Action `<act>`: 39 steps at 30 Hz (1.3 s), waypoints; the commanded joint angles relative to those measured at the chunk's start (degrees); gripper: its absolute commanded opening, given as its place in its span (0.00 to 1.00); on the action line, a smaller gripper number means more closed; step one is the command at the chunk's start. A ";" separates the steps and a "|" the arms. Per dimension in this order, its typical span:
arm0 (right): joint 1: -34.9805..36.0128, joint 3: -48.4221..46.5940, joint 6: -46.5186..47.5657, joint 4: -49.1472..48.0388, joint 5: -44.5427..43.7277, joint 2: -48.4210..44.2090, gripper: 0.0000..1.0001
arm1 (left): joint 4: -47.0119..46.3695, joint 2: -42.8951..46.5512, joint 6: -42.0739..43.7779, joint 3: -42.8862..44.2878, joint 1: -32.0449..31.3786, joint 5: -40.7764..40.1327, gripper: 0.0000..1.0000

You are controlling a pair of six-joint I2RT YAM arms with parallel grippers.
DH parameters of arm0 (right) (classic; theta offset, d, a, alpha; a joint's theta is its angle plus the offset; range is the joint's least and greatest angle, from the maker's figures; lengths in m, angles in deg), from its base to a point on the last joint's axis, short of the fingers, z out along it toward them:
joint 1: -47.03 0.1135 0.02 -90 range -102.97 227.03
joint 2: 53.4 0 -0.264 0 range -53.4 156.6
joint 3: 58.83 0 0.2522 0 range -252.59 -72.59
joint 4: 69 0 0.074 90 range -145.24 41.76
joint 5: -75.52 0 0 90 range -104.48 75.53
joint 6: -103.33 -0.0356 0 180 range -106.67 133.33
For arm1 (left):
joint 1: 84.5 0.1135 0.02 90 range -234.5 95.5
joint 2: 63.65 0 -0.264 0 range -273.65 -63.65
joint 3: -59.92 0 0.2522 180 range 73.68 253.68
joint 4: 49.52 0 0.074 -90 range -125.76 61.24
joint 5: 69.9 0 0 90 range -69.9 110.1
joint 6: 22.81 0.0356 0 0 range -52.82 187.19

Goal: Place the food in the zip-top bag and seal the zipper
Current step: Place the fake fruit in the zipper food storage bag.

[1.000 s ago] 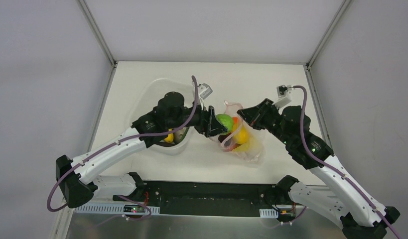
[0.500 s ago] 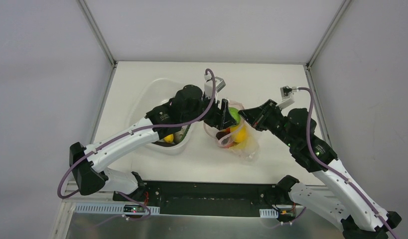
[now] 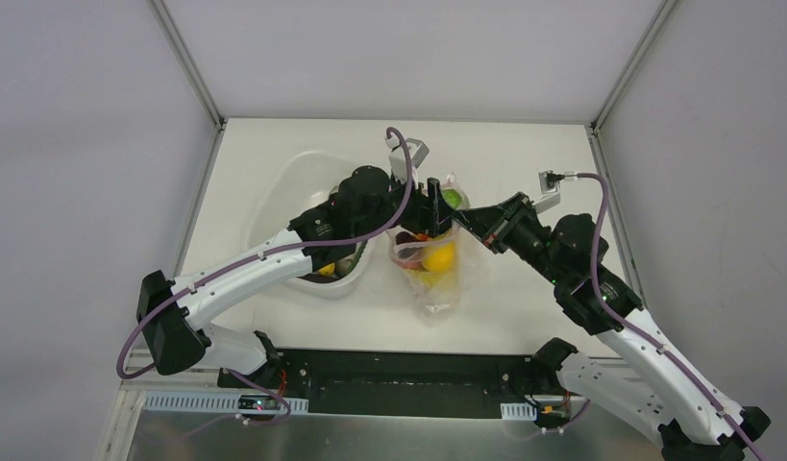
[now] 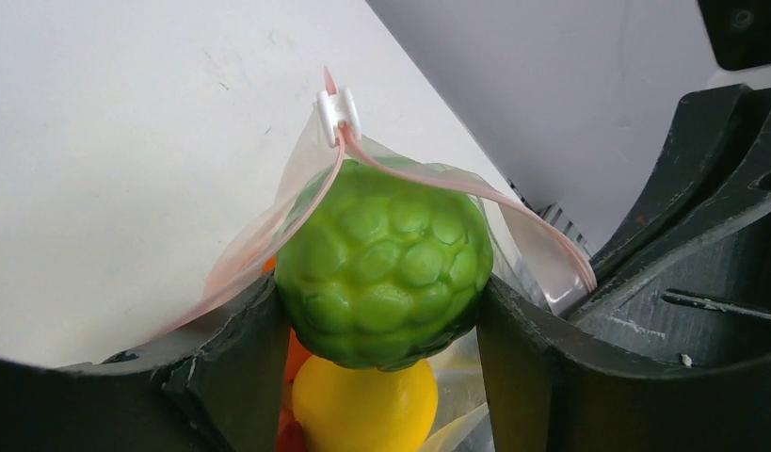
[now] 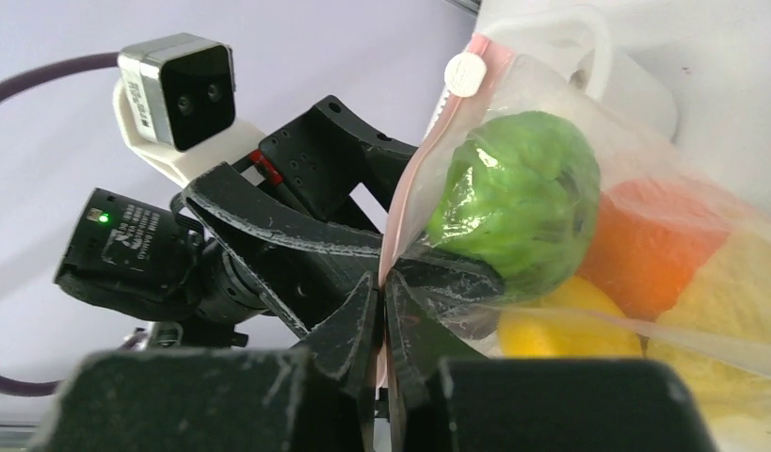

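Left jaws clench the green fruit (image 4: 381,273) in the zip-top bag's (image 3: 437,283) mouth mid-table (image 3: 524,144), right jaws pinch its rim, more food (image 3: 324,266) waits in the tub (image 3: 283,187) at nine o'clock, zipper (image 4: 438,181) unsealed.

A white bench (image 3: 524,158) sits enclosed by plain grey walls (image 3: 82,144) behind and to both sides of it, aluminium rails (image 3: 189,67) edging its back corners.

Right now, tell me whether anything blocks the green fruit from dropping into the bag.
Nothing closes the mouth. The zipper loops open around the green fruit, which the left hand grips at the zip-top bag rim, and the right hand pinches that rim. Only the yellow fruit and orange-red food, already inside, sit directly beneath.
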 commanded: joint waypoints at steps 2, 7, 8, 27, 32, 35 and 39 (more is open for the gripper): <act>-0.12 1.10 -5.76 -10.60 0.93 -2.13 0.06 | -5.43 -1.07 -1.75 0.53 -0.80 0.38 0.48; -0.38 3.20 -5.81 -10.57 -4.32 -4.97 0.06 | -2.00 -3.13 -0.61 -0.39 -0.99 -1.98 0.55; -0.43 3.64 -5.71 -10.54 -5.35 -5.81 0.06 | -2.44 -3.78 -0.95 -0.53 -0.97 -1.53 0.56; -1.17 4.55 -3.62 -6.74 -11.86 -8.59 0.06 | 0.51 -2.23 2.02 0.94 -0.99 3.19 0.81; -1.27 4.48 -3.55 -6.74 -11.42 -8.13 0.07 | 1.90 -1.73 2.21 1.03 -0.92 3.47 0.71; -1.29 4.43 -3.53 -6.75 -11.03 -8.05 0.06 | 1.02 -2.13 1.73 1.24 -0.96 3.74 0.59; -1.44 4.39 -3.75 -6.74 -10.30 -7.75 0.06 | -1.55 -3.89 1.34 3.20 -1.09 3.93 0.52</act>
